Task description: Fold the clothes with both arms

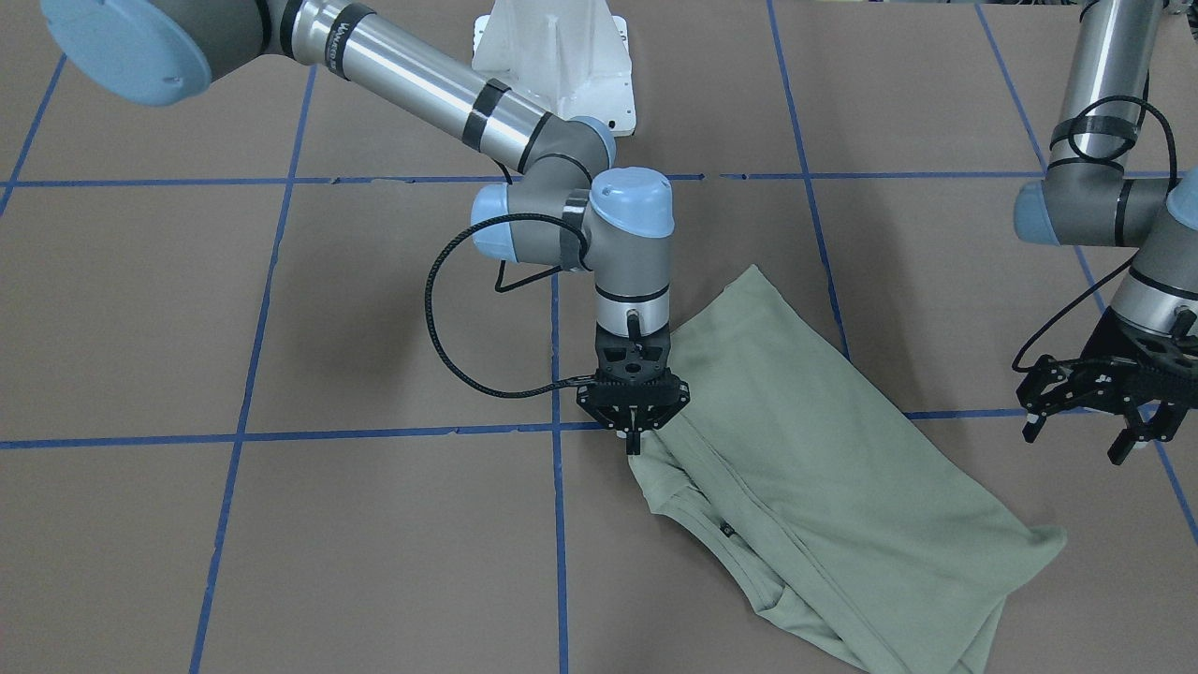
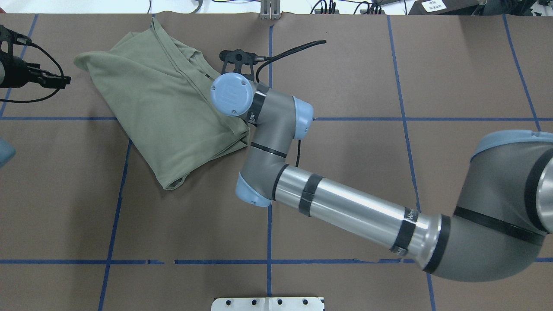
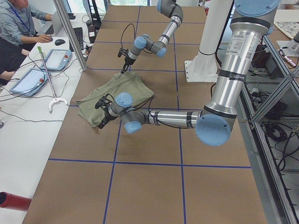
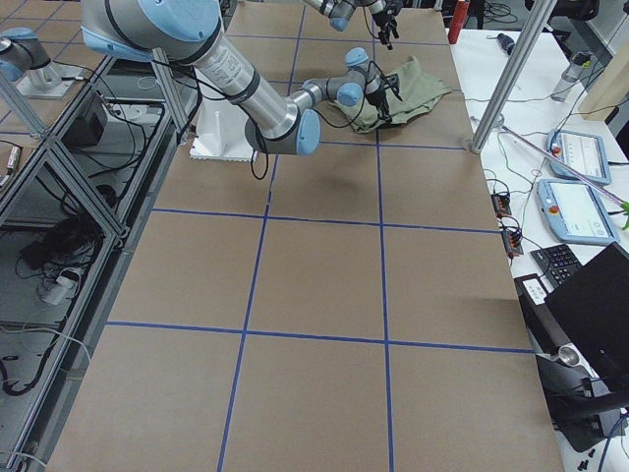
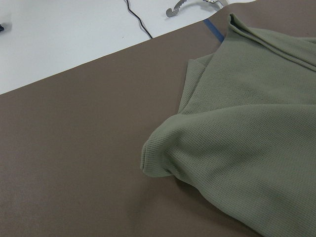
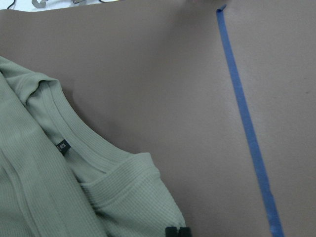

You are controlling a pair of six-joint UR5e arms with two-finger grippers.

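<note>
The pale sage-green shirt point(image 1: 805, 468) lies folded and rumpled on the brown table, neckline and dark neck label point(image 1: 726, 531) toward the operators' side. It also shows in the overhead view point(image 2: 164, 99) and in both wrist views point(image 5: 247, 133) point(image 6: 49, 187). My right gripper point(image 1: 635, 438) points down at a slant, shut on the shirt's edge beside the neckline; a dark fingertip point(image 6: 177, 232) sits on the ribbed fabric. My left gripper point(image 1: 1086, 435) is open and empty, hovering above the table just off the shirt's other end point(image 2: 39, 60).
The white pedestal point(image 1: 552, 56) stands at the robot's side of the table. Blue tape lines point(image 1: 374, 433) grid the brown table. Operators and tablets point(image 3: 28, 79) sit at a white side table beyond the shirt.
</note>
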